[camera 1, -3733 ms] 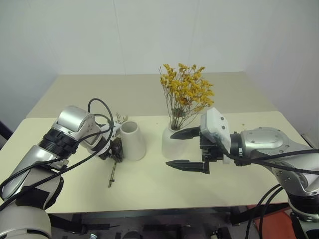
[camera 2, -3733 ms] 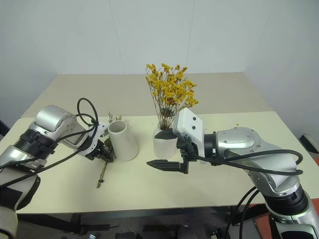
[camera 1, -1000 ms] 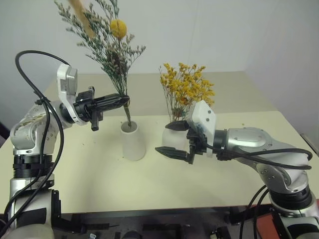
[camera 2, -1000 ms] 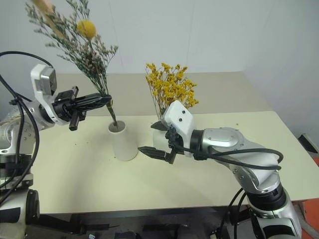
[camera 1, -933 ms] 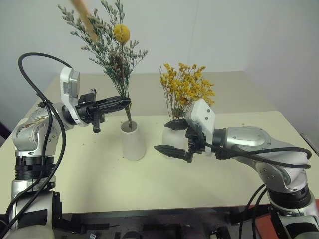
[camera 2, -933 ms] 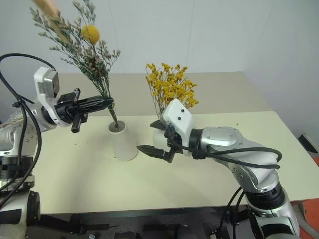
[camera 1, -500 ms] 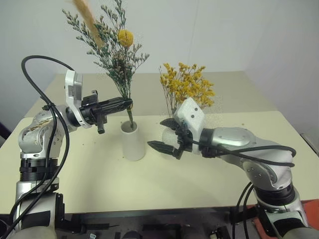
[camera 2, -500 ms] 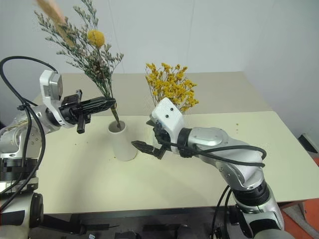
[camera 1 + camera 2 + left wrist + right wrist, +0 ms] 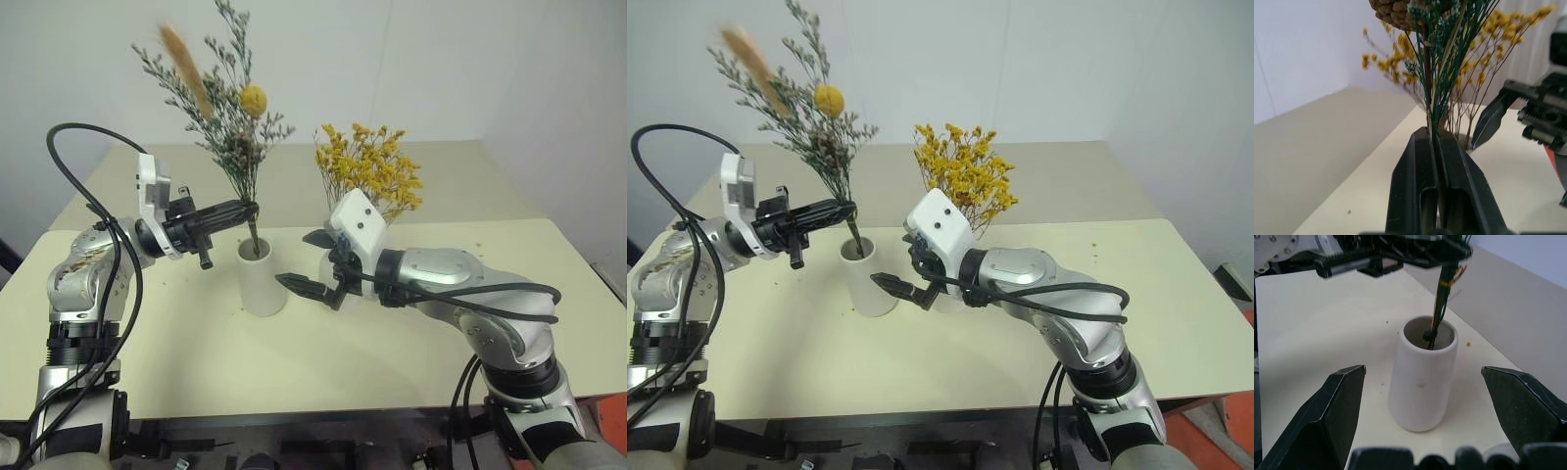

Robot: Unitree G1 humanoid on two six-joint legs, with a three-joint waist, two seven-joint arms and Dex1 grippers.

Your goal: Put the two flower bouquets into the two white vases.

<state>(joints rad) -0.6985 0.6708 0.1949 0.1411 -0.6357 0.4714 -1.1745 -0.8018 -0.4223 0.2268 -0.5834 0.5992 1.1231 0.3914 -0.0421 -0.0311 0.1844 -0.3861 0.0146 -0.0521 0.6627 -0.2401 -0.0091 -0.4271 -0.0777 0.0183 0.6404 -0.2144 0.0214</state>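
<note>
No text or labels seem readable anywhere

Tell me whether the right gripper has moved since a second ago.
Yes. The open right gripper has shifted toward the robot's left, from in front of the rounder white vase to beside the tapered white vase.

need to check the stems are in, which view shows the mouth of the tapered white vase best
The right wrist view: it looks into the tapered white vase, with the grey-green sprig bunch stem ends inside its mouth. The eye views show the vase sidelong. The left wrist view hides it.
</note>
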